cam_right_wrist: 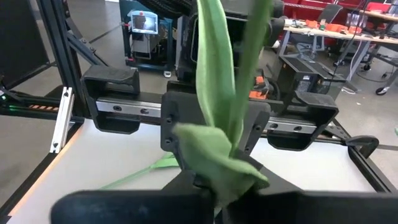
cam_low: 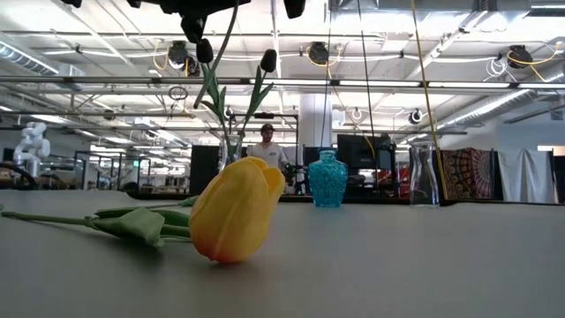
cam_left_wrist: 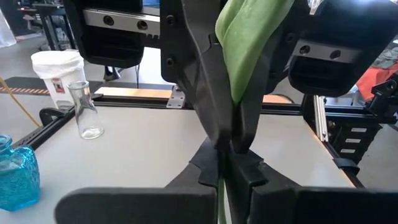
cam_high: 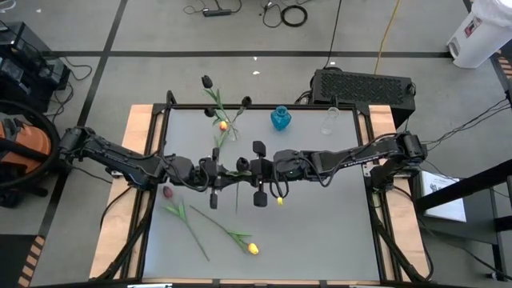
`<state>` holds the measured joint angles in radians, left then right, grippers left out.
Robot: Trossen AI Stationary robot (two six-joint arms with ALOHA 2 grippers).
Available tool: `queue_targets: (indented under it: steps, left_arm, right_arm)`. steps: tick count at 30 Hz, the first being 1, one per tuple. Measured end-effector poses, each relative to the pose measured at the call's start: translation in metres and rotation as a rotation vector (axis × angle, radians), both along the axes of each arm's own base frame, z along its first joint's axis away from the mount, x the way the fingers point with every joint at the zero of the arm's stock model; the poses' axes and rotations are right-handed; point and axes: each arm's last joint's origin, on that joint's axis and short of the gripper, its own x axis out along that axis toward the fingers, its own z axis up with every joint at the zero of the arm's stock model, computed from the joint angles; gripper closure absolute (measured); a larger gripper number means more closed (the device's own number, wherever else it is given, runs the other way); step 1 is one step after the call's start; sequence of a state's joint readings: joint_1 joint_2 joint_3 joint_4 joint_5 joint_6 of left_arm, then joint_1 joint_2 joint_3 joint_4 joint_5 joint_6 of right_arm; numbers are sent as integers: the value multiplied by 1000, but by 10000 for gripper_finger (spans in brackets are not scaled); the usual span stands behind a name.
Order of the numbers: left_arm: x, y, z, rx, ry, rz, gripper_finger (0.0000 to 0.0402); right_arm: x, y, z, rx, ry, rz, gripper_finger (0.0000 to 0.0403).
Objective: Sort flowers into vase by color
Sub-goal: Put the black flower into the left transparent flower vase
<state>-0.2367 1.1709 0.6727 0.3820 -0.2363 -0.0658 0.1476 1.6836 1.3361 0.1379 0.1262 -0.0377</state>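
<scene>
High view: the left gripper [cam_high: 214, 170] and right gripper [cam_high: 258, 170] meet at table centre, both clamped on one flower's stem [cam_left_wrist: 239, 56]; the blue vase [cam_high: 280, 118] waits at one o'clock; a simultaneous pull risks snapping or dropping the stem.

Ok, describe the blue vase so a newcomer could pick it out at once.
Start at the table and look along its far edge, in front of the black box behind it. The blue vase stands there, left of a clear glass bottle in the high view. It is the only bright turquoise vessel, squat and textured, where its neighbour is colourless and slim.
</scene>
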Motion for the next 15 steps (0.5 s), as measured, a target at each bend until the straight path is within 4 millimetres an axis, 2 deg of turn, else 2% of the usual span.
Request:
queue_targets:
  steps: [7,15]
  left_arm:
    - [0,0,0,3,-1,8,394]
    - [-3,2,2,27,-1,33,394]
  right_arm:
    - [-1,7,0,-49,-1,12,333]
    - [-7,6,0,-80,47,-65,274]
